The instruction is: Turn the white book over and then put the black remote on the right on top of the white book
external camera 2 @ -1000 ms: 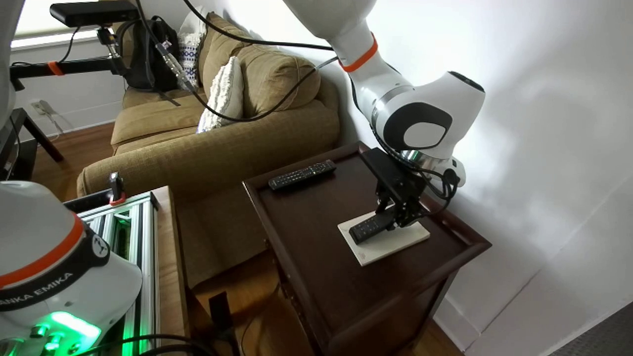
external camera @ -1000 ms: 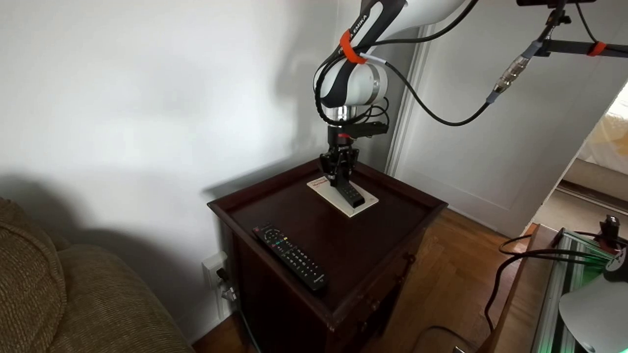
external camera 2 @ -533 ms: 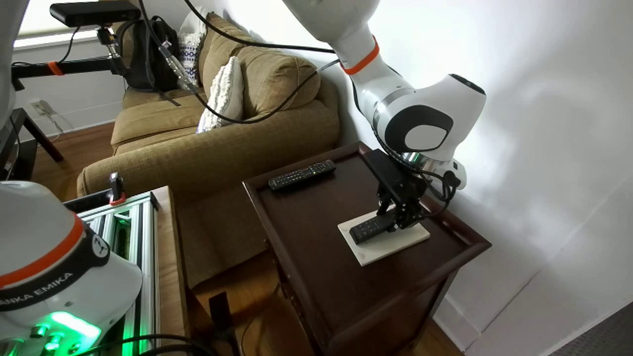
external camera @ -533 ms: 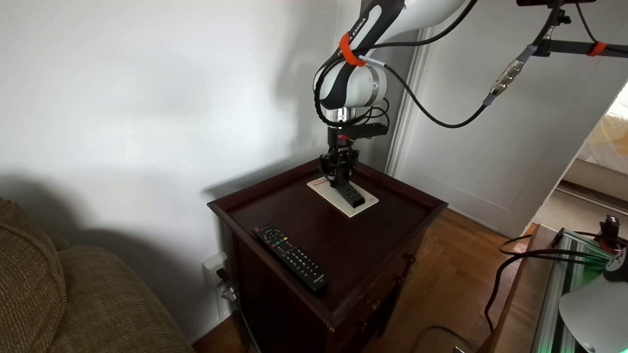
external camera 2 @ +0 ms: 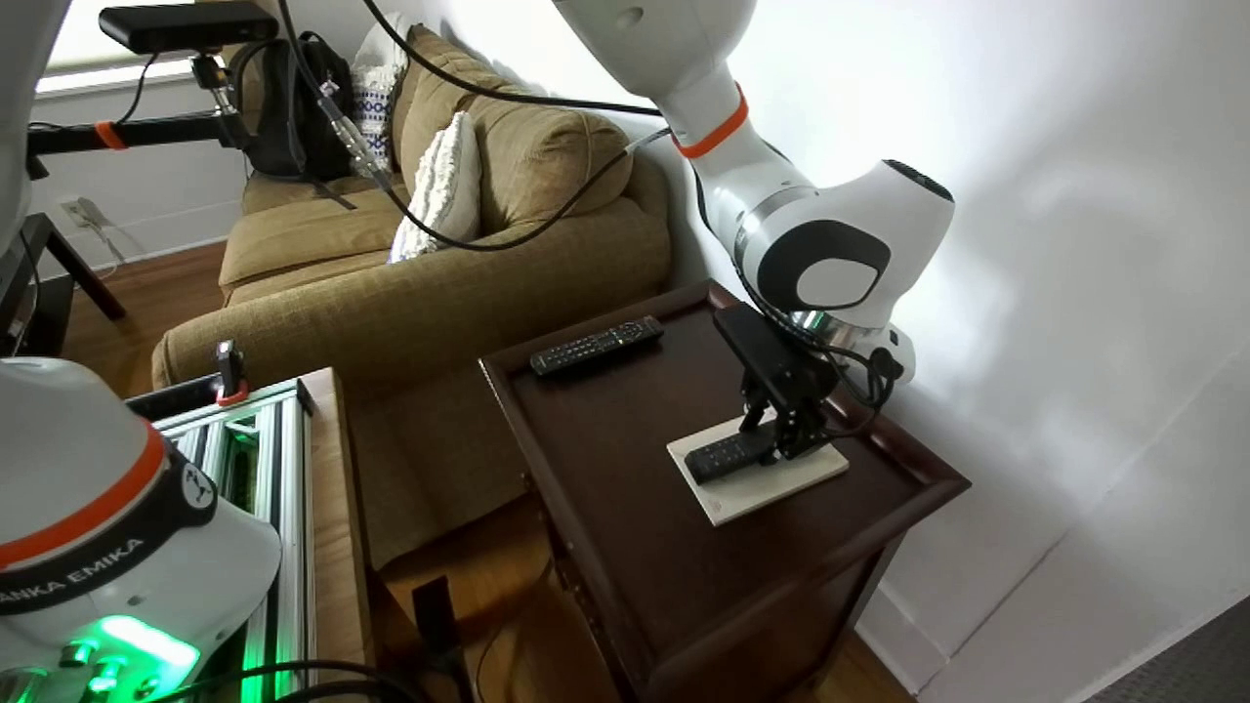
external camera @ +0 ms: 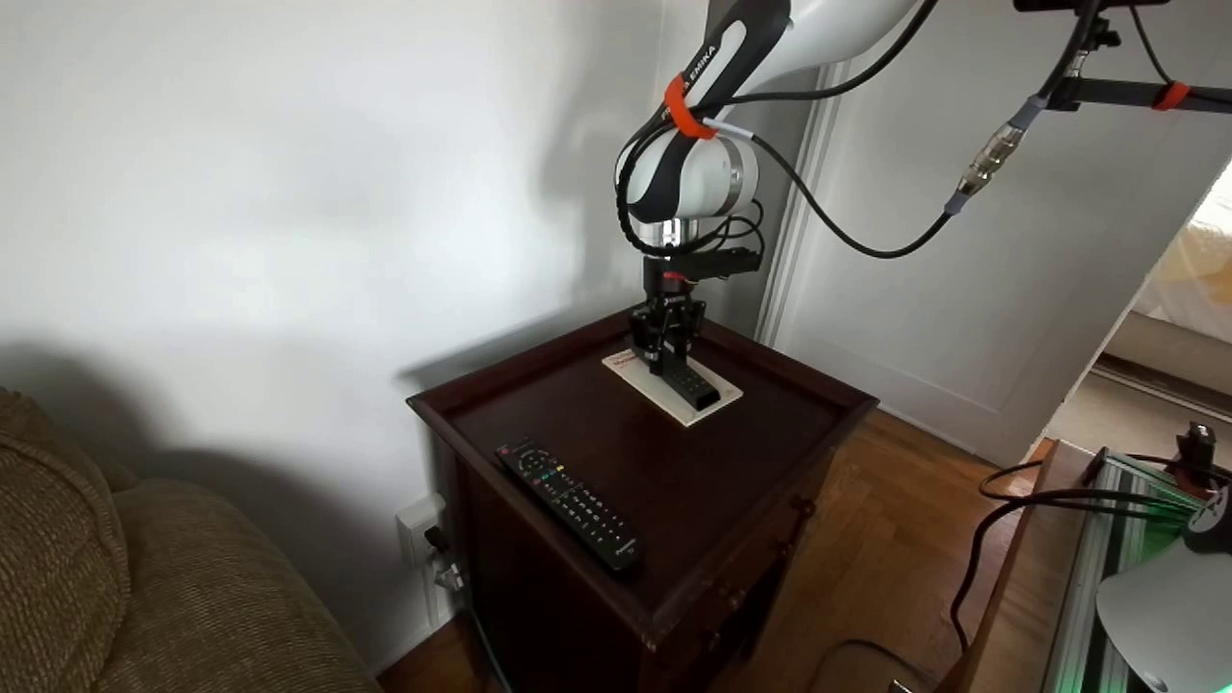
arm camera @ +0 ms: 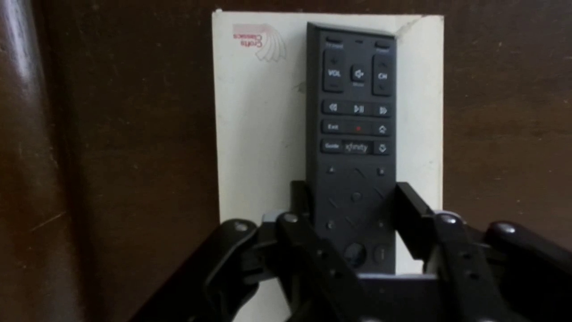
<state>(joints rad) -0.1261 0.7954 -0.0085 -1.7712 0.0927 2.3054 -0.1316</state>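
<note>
Gripper (arm camera: 352, 197) pinched black remote (arm camera: 357, 129) by both sides. Remote sat on white book (arm camera: 259, 143), on dark table (external camera 2: 596, 439). Longer remote (external camera 2: 597, 346) lay well apart, near table edge closest to brown couch (external camera 2: 420, 293). White wall (external camera: 289, 192) stood just beside table. Gripper hid part of book.

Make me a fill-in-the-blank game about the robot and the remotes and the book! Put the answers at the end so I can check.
1. The gripper holds a black remote whose brand label reads ____.
2. On the white book, red letters spell Crofts ____.
3. Counting the longer Panasonic remote lying on the end table, there are ____ remotes.
4. In an exterior view, the robot's base glows ____.

Missing words: xfinity; Classics; two; green.
</note>
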